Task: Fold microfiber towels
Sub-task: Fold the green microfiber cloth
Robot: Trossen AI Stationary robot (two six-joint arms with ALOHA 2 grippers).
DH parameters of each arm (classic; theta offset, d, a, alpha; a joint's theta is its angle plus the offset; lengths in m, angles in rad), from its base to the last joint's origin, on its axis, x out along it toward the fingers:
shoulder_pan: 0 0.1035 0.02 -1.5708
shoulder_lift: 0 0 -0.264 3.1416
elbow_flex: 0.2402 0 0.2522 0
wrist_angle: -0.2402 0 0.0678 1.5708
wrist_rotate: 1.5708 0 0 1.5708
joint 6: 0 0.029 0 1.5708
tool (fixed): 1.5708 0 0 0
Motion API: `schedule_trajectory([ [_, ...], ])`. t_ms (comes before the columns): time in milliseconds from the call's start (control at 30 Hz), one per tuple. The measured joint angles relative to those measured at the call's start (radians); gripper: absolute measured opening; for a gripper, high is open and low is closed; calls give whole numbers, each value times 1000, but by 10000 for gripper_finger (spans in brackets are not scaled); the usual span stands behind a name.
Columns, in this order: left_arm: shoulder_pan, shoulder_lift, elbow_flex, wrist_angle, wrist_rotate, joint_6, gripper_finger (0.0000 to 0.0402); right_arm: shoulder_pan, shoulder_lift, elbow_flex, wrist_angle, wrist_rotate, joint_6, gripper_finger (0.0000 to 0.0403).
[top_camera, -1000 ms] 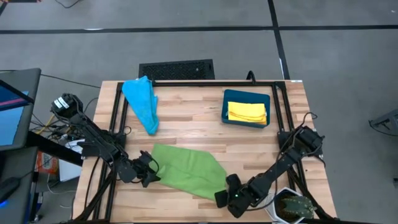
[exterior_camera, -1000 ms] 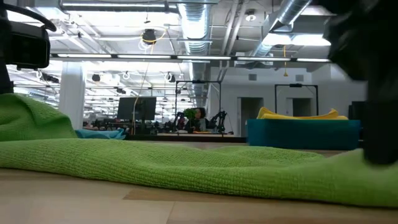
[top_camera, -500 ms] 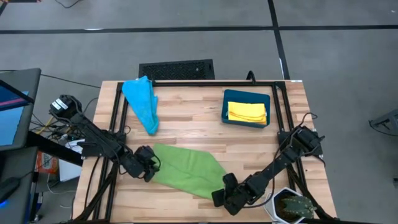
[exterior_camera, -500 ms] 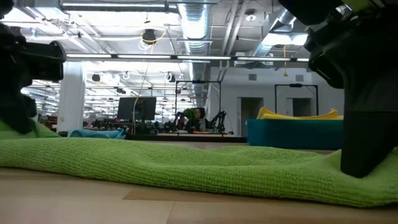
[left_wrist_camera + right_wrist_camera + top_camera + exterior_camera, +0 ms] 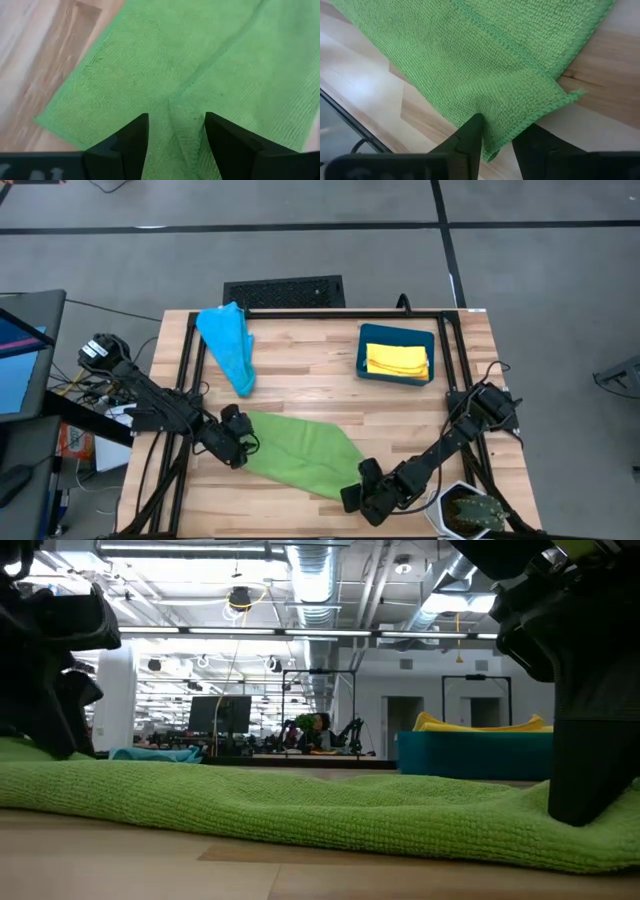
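Three towels are in sight on the wooden desk [image 5: 310,370]. A green towel [image 5: 300,452] lies spread flat near the front edge, between the two arms. A light blue towel [image 5: 228,345] lies bunched at the back left of the desk, well apart from the green one. A yellow towel [image 5: 397,360] sits folded inside a dark teal bin [image 5: 361,352] at the back right.

The left gripper [image 5: 238,448] is low over the green towel's left end. In the left wrist view its fingers [image 5: 131,137] stand spread apart, straddling a raised crease in the cloth; they are released, with nothing held between them.

The right gripper [image 5: 352,493] is down at the green towel's front right corner. In the right wrist view its fingers [image 5: 472,135] are still partly open with the hemmed edge of the green towel [image 5: 485,65] between them, so they are not yet grasping that corner. The cloth beside the fingers lies flat on the desk.

From desk height, the green towel [image 5: 300,805] runs across the whole foreground, with the left gripper [image 5: 50,670] standing on it at one end and the right gripper [image 5: 590,740] at the other. The teal bin [image 5: 480,755] and the yellow towel [image 5: 480,725] stand behind. A potted plant [image 5: 475,510] sits at the desk's front right corner.
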Motion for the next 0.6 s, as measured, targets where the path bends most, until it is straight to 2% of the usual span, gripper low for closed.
schedule_trajectory([
  [267,1,0,2,9,80,132,153,0,0,0,0,1,-2,128],
  [600,2,36,4,6,50,238,110,0,1,0,-1,2,-3,123],
])
